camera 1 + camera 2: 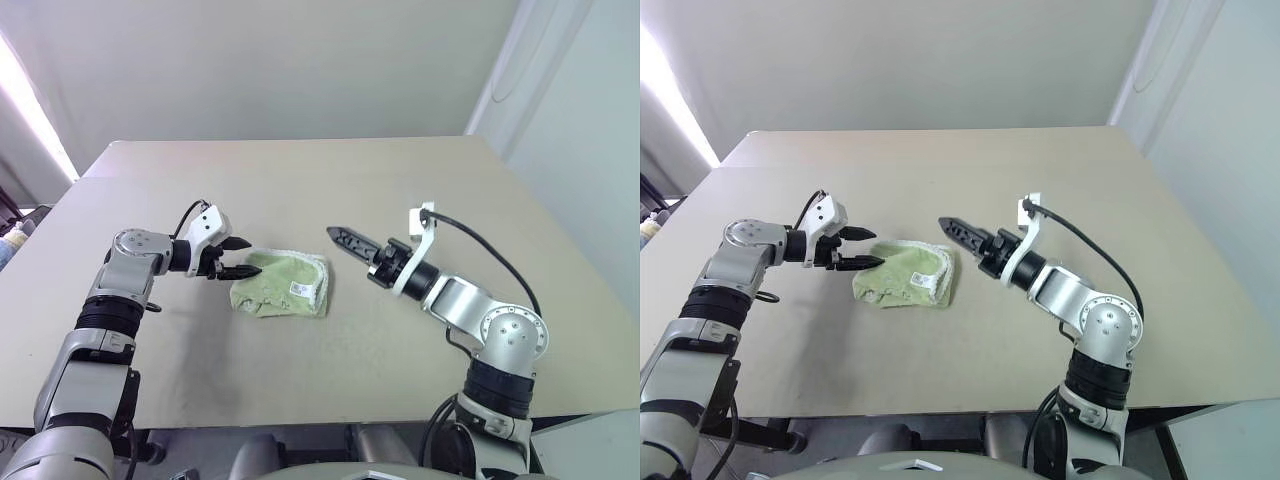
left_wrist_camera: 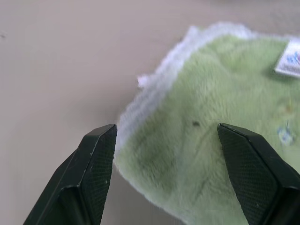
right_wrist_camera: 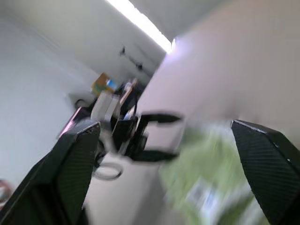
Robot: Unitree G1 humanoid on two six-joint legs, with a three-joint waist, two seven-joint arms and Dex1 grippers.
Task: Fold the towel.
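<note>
The towel point(image 1: 282, 285) is a light green terry cloth with white edging, lying folded in a small, fairly flat rectangle on the middle of the table, with a white label point(image 1: 300, 290) facing up. My left gripper point(image 1: 240, 257) hangs open at the towel's left edge, one finger over the cloth and nothing held. The left wrist view shows the towel's white-edged corner point(image 2: 159, 84) between its two spread fingers. My right gripper point(image 1: 340, 237) is lifted above the table just right of the towel, pointing left. The right wrist view shows its fingers point(image 3: 75, 159) wide apart and empty.
The beige table point(image 1: 300, 180) extends well beyond the towel on all sides, and its front edge runs close below my arms. Pale walls stand behind and to the right. Some clutter point(image 1: 15, 240) sits beyond the table's left edge.
</note>
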